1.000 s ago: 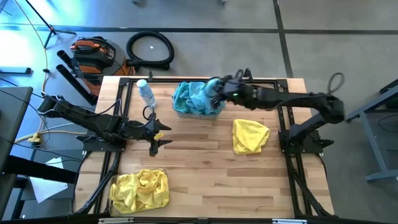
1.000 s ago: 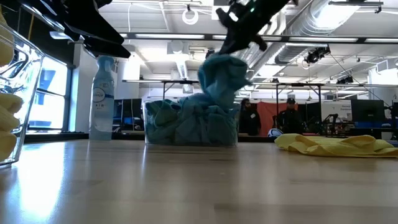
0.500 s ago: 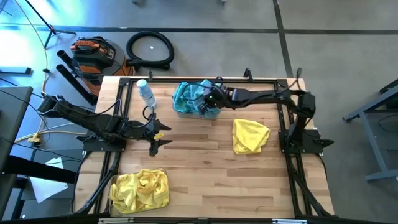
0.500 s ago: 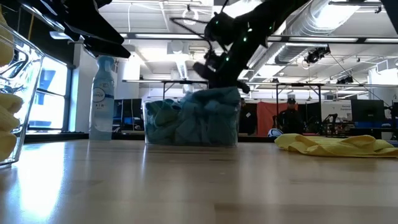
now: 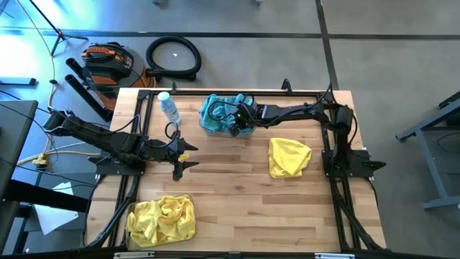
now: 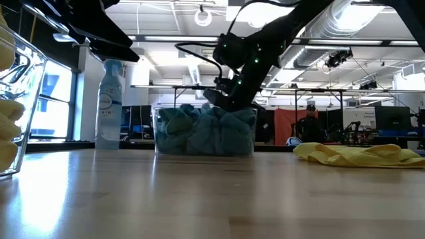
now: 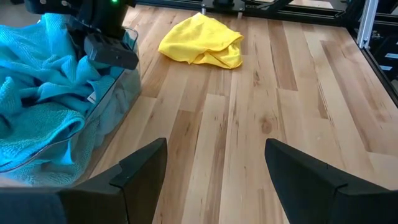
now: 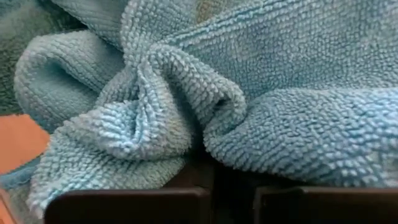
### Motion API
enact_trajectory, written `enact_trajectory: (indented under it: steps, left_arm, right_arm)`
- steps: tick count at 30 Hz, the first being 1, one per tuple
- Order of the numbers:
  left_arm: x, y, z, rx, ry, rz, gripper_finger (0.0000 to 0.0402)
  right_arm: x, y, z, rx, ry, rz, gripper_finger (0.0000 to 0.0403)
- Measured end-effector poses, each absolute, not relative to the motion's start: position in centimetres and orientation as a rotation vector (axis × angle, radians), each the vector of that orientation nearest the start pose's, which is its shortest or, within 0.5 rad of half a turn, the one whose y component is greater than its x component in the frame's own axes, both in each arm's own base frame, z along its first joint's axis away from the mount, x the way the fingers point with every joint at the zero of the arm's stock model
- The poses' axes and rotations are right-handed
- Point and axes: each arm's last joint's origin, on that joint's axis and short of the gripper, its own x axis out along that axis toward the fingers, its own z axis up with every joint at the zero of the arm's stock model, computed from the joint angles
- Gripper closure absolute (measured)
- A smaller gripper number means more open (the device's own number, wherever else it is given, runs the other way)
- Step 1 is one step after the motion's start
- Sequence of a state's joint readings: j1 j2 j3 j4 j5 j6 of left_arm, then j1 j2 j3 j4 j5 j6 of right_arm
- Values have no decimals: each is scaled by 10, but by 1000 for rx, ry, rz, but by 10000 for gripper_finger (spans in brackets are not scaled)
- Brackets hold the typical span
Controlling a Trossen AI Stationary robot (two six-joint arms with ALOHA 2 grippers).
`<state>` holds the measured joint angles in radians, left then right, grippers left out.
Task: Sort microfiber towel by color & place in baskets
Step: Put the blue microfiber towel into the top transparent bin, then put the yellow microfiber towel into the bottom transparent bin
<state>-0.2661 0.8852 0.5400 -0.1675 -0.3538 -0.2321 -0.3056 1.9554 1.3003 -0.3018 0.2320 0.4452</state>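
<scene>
On the wooden table, with an open workshop behind, I'm seeing my right gripper pressing into the teal towels, fingers nearly together. They're filling the far basket; yellow towels are filling the near basket. One yellow towel is lying loose. My left gripper is waiting, spread.

The right gripper's fingertips were buried in the teal towels, so its grip could not be made out in any view. In the low view, the yellow-filled basket was cut off by the left edge. People in the room behind were small, one in dark clothes and a cap.
</scene>
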Motion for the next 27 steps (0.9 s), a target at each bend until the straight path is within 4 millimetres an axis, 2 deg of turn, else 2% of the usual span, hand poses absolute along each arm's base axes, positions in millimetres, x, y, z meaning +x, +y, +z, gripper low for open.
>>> enact_trajectory:
  steps: [7, 14, 22, 27]
  left_arm:
    - [182, -39, 235, -71, 476, 142, 142]
    - [182, -39, 235, -70, 477, 142, 142]
    - [182, -39, 235, -70, 476, 142, 142]
    - [182, -39, 235, -70, 476, 142, 142]
  right_arm:
    - [380, -127, 181, 448, 819, -699, 331]
    - [367, -122, 226, 464, 711, -685, 280]
    - [344, -103, 274, 465, 636, -654, 270]
    - [324, -84, 283, 427, 722, -767, 270]
